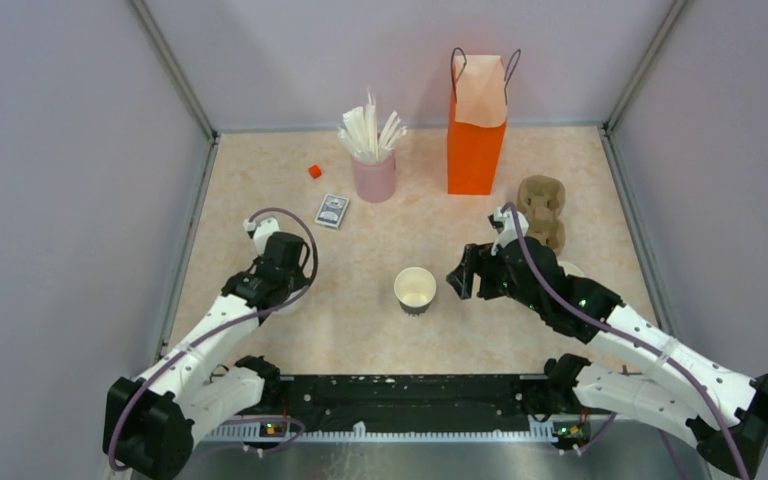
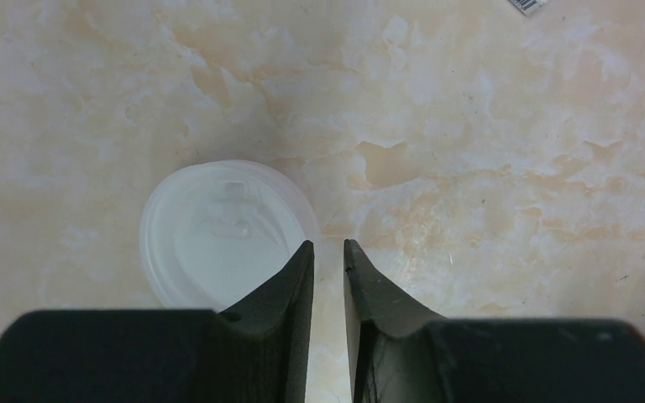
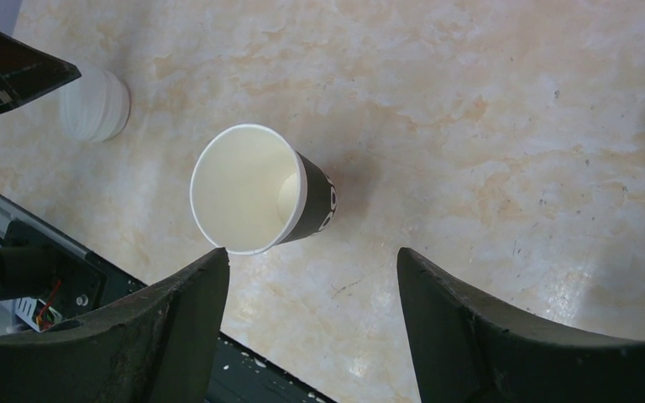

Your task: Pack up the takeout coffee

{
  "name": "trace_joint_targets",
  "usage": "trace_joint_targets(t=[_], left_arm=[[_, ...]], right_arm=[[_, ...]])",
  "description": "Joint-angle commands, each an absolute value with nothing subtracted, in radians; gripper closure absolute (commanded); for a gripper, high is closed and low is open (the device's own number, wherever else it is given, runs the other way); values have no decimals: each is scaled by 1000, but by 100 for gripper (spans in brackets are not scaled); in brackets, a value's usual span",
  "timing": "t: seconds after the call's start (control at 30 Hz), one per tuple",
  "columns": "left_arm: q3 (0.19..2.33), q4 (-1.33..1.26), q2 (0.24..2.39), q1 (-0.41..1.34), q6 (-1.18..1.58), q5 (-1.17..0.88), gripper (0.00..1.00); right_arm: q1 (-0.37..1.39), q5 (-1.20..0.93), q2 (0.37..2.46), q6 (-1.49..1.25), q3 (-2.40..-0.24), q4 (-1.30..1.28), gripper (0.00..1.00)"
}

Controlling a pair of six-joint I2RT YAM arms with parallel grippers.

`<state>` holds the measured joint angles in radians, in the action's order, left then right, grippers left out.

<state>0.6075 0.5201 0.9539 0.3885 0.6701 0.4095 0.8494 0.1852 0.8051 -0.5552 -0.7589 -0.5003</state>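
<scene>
1. The left hand [image 2: 328, 248] has its fingers a little apart and holds nothing; a loose white lid [image 2: 214, 239] lies just beside it
2. The right hand [image 3: 311, 256] is spread wide, with the open cup [image 3: 252, 189] just ahead
3. The takeout coffee [image 1: 571, 268] looks mostly hidden behind the right arm; I cannot tell for sure

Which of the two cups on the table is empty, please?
The dark paper cup in the middle: it is lidless and shows only its bare cream inside. The pink cup at the back is stuffed with white sticks.
</scene>
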Motion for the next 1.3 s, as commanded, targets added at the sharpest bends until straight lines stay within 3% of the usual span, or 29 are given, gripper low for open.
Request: trace_joint_targets(t=[0.0, 0.57, 0.8, 0.9, 1.27], left_arm=[[604, 496, 951, 385, 667, 458, 75], [548, 451, 983, 385, 691, 466, 76], [553, 454, 956, 385, 691, 461, 89], [571, 472, 933, 384, 691, 454, 99], [687, 588, 862, 385, 686, 415, 100]], right_arm=[[859, 190, 792, -565, -747, -486, 28], [859, 191, 770, -572, -746, -499, 28], [859, 200, 762, -573, -740, -507, 28], [859, 197, 762, -577, -736, -507, 28], [859, 154, 762, -571, -725, -458, 28]])
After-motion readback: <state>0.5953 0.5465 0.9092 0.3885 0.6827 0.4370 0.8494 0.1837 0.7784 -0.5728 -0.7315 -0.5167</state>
